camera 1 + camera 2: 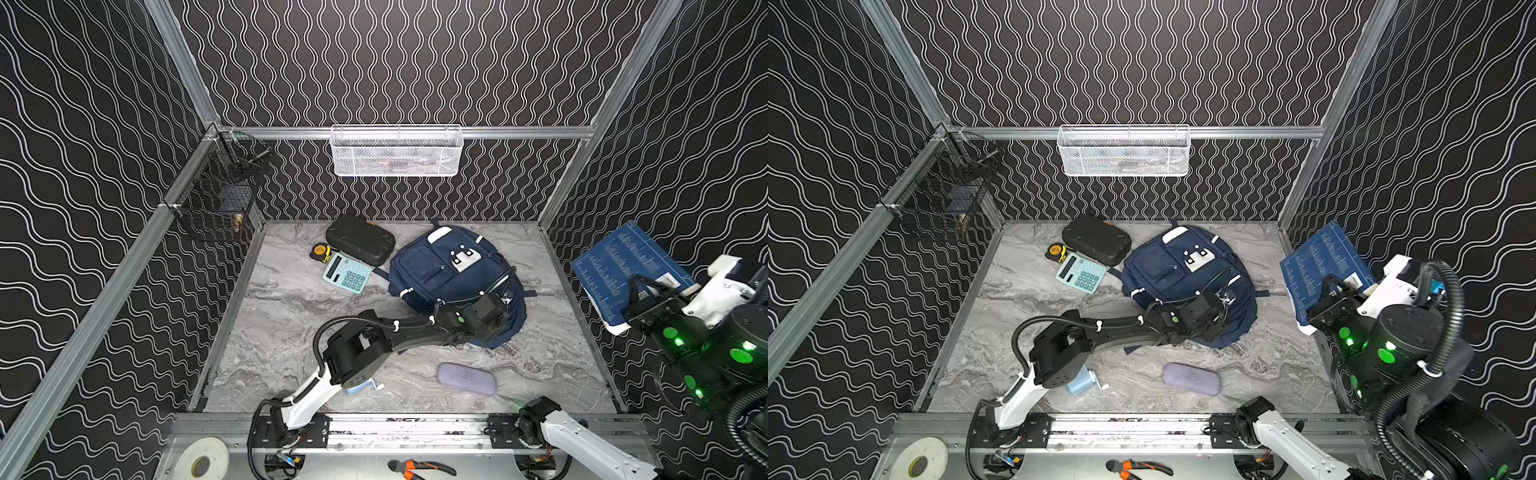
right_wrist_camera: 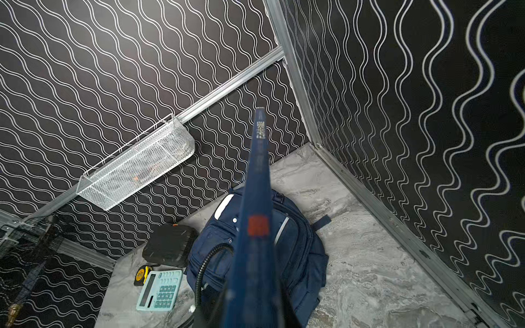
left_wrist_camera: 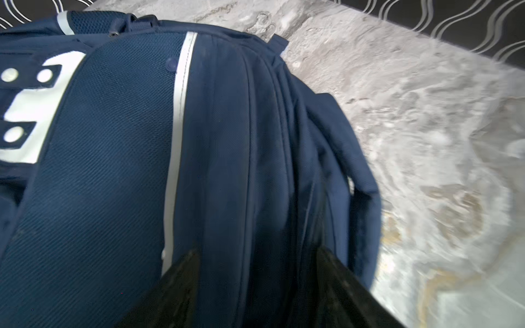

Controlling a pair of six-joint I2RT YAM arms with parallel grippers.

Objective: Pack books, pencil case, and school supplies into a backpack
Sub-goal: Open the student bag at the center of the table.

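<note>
My right gripper [image 1: 646, 291] is clenched on the dark blue book [image 1: 623, 266]. I hold it by its lower edge, up in the air at the right side of the cell, close to the right wall and clear of the table [image 1: 291, 324]. In both top views its cover is tilted and shows fine white print. From my right wrist I see only its thin edge [image 2: 257, 184], standing up in front of the backpack [image 2: 298, 255].

My left gripper [image 3: 257, 252] sits low over the near right part of the backpack [image 1: 436, 266]. Its two black fingers [image 3: 176, 286] are spread apart with the navy folds of the bag's side between them. They are not closed together, and I cannot tell whether they press the fabric.

The backpack lies flat toward the back of the marble table, front pockets and white patch facing up. The mint calculator [image 1: 347, 273] lies just to its left, apart from it. The pencil case [image 1: 467, 379] rests on the table near the front, well apart from the bag. The light-blue pencil sharpener [image 1: 1081, 382] stands by the front edge, partly hidden behind my left arm.

Behind the calculator are a black hard case [image 1: 359, 240] and a yellow tape measure [image 1: 320, 252].
</note>
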